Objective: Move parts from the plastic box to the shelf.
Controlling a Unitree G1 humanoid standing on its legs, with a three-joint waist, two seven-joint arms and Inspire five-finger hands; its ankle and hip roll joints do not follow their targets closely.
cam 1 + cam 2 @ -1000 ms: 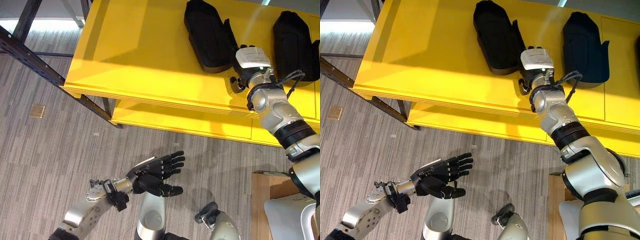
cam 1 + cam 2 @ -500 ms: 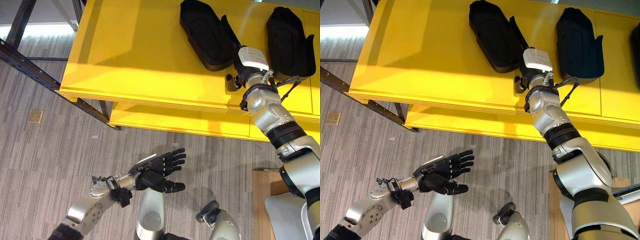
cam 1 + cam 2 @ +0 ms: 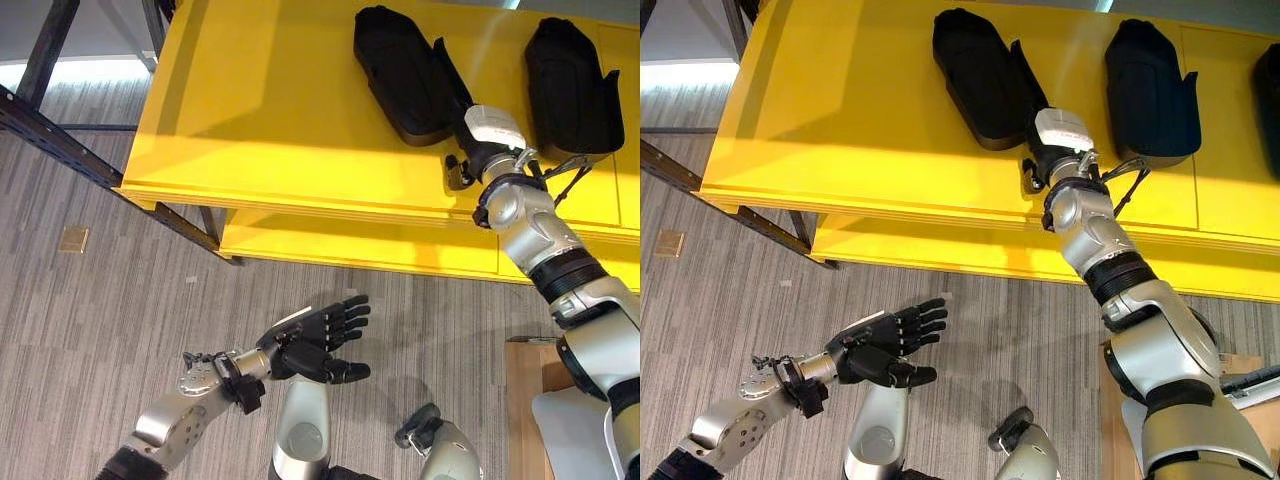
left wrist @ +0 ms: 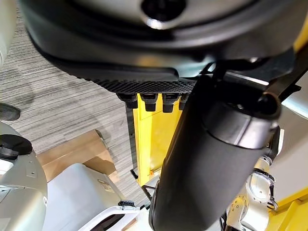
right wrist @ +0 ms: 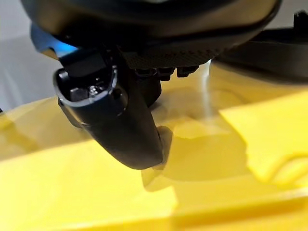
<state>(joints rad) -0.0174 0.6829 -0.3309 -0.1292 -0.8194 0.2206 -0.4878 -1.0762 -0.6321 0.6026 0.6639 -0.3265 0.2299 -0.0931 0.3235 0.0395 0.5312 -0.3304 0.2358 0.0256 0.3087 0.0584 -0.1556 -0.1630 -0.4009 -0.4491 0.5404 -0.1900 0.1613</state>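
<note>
Right hand (image 3: 1040, 165) was beside the left black part (image 3: 400, 70) on the yellow shelf (image 3: 280, 130), fingers spread; a straight withdrawal was advised so the part isn't dragged. Left hand (image 3: 315, 340) was held low, fingers spread, empty.

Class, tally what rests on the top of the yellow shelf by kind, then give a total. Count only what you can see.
Black parts: 3 — left, middle, one at the right edge
Robot hands: 1 — right hand
Total: 4

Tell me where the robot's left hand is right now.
In the left eye view, the left hand hangs low at lower centre, above the grey carpeted floor, in front of the yellow shelf and touching nothing. Its fingers are straight.
</note>
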